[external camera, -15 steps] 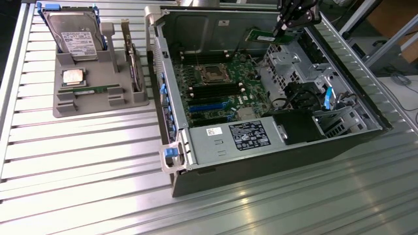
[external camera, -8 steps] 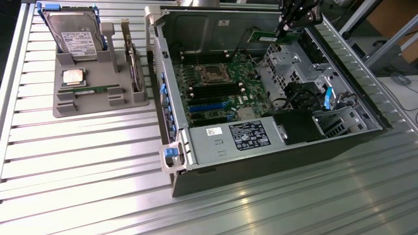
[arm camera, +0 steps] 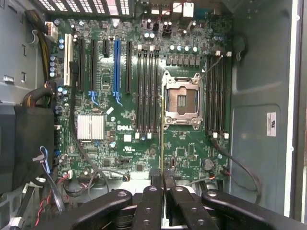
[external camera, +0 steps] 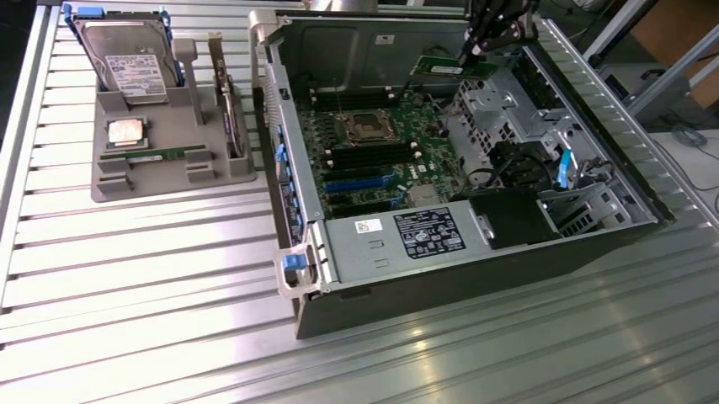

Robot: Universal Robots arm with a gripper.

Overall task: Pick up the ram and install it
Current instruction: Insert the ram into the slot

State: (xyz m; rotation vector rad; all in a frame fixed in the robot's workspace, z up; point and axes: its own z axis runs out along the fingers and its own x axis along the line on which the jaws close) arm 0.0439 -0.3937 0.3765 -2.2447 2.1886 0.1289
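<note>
While the gripper [arm camera: 163,176] hangs over the open computer case [external camera: 393,305], its two black fingertips are clamped on the ram [external camera: 450,67]. The ram is held in the air above the board and is not seated in any slot. In the wrist view it appears edge-on, as a thin line running out from the fingertips. Beneath it lies the green motherboard [arm camera: 124,143]. The line of the ram falls just beside a bank of black memory slots [arm camera: 148,91], between them and the open processor socket [arm camera: 182,100]. Well apart, at the exterior view's left, a grey holder [external camera: 113,192] rests on the slatted table [external camera: 146,278]. It carries an upright hard drive [external camera: 130,59], a silver processor chip [external camera: 126,132], a second green stick [external camera: 151,155] and an upright expansion card [external camera: 231,118] on the side nearest the case.
</note>
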